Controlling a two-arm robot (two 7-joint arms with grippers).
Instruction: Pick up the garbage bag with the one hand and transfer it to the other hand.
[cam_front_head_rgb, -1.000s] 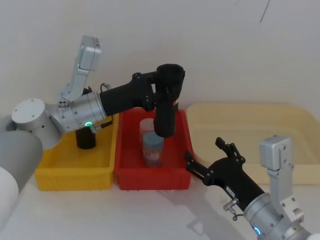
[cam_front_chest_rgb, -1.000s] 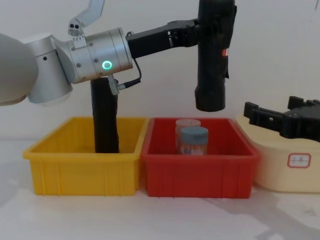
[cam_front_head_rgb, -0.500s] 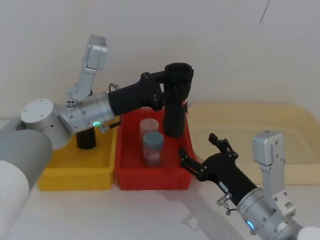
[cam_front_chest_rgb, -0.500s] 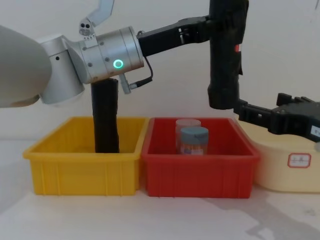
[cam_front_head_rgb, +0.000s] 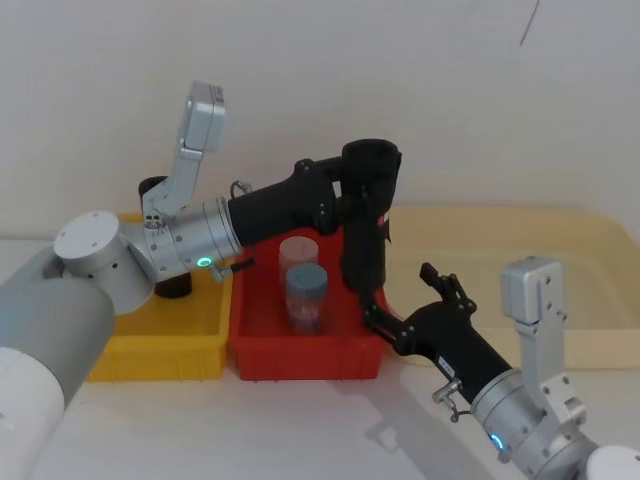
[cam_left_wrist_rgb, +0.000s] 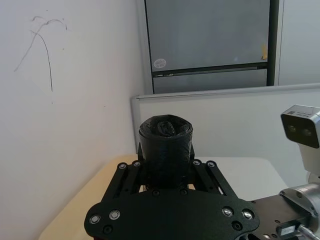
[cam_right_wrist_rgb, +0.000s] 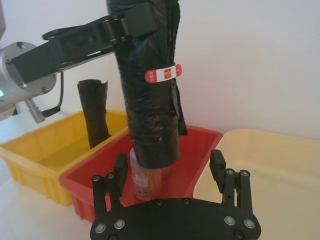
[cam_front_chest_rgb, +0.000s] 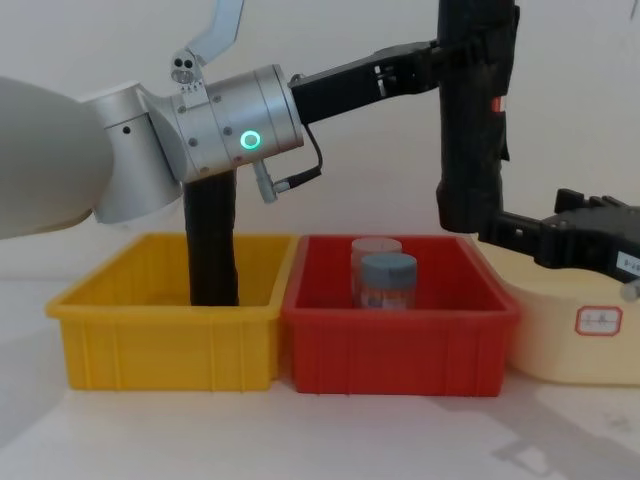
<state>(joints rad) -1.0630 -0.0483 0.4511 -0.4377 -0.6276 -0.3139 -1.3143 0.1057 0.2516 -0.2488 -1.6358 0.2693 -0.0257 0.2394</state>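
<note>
A: The garbage bag, a tall black cylindrical roll of plastic with a small red-and-white band, hangs upright in the air above the right side of the red plastic bin. What worries you here?

B: Starting from the left, the left end effector, black prongs on a silver wrist with a green ring, pinches the roll high up. The long lower part could swing, or slide out if that hold loosens too early. Two clear jars, one with a blue-grey lid, stand in the red bin, and a dropped roll would likely knock them over. The all-black right end effector is spread wide at the roll's bottom end. Closing that low might catch only loose film, or push the roll askew.

A: And how are the arms posed?

B: The left arm reaches across above the yellow plastic bin, where a plain black roll stands, and its forearm is about level. The right arm comes up from the lower right with its prongs aimed at the roll's bottom end. Whether they touch it I cannot tell.
</note>
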